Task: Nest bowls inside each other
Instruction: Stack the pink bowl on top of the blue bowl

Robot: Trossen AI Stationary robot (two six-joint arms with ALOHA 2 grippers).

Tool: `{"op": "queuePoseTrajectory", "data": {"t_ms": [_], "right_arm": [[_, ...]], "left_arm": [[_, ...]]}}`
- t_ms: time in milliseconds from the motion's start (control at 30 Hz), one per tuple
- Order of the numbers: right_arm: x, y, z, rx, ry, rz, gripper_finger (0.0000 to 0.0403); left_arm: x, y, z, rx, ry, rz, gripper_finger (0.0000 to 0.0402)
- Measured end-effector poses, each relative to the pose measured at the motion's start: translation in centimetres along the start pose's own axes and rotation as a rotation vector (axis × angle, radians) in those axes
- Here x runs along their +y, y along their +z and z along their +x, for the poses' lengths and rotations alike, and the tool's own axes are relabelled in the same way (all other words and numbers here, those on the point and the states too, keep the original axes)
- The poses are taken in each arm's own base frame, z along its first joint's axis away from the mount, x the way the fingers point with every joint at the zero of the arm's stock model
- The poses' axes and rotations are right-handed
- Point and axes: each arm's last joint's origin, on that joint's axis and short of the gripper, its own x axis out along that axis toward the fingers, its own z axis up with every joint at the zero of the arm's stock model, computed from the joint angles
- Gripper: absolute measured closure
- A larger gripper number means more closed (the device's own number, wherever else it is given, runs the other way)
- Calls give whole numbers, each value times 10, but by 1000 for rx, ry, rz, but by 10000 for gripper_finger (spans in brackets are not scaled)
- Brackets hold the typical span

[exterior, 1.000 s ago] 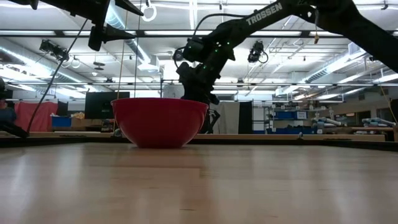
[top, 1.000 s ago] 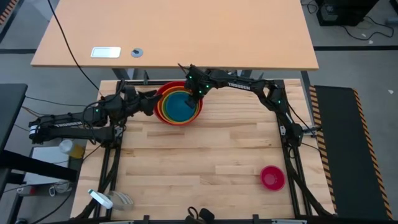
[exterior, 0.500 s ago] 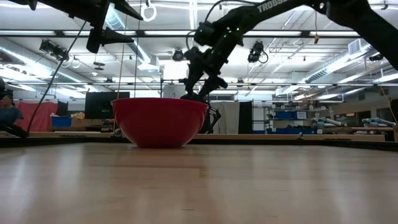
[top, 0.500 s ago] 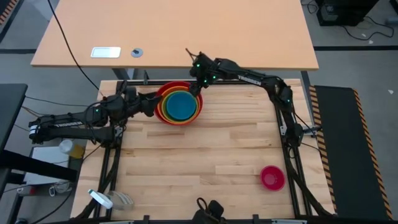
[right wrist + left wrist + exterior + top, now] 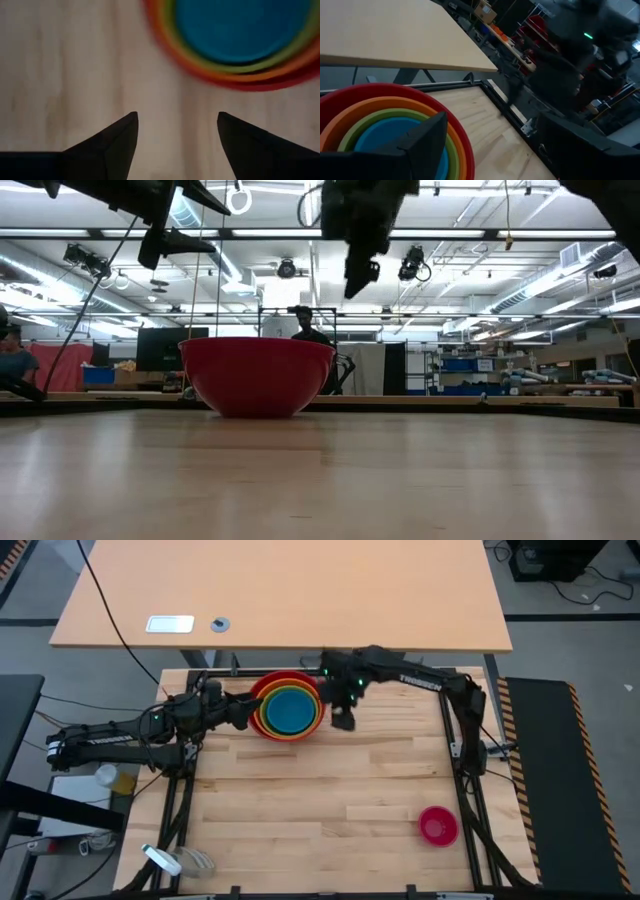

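With my right tool [image 5: 343, 720] spread wide and empty beside the nested stack [image 5: 288, 705], I risk fumbling the distant pink bowl [image 5: 437, 826].

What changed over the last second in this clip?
The right gripper left the blue bowl in the stack, opened, and pulled away to the stack's right, above the table. The left gripper at the red bowl and the pink bowl stayed put.

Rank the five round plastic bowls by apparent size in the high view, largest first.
1. Red round plastic bowl
2. Orange bowl
3. Lime green bowl
4. Blue bowl
5. Magenta-pink bowl, standing apart
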Motion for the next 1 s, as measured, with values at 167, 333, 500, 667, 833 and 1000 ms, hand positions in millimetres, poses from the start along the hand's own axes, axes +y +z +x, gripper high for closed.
{"op": "queuePoseTrajectory", "data": {"t_ms": [167,333,500,667,833,1000], "right_arm": [[58,-9,0,62,47,-198,137],[100,-29,-3,-3,-30,-298,153],[126,-68,-6,-59,-6,-362,167],[137,-122,1,25,24,-411,173],[145,-176,19,163,110,-464,174],[154,-218,34,314,221,-500,178]], "left_arm": [[0,0,0,0,0,0,88],[0,0,0,1,0,-13,88],[0,0,0,1,0,-39,88],[0,0,0,1,0,-40,88],[0,0,0,1,0,-41,88],[0,0,0,1,0,-41,88]]}}
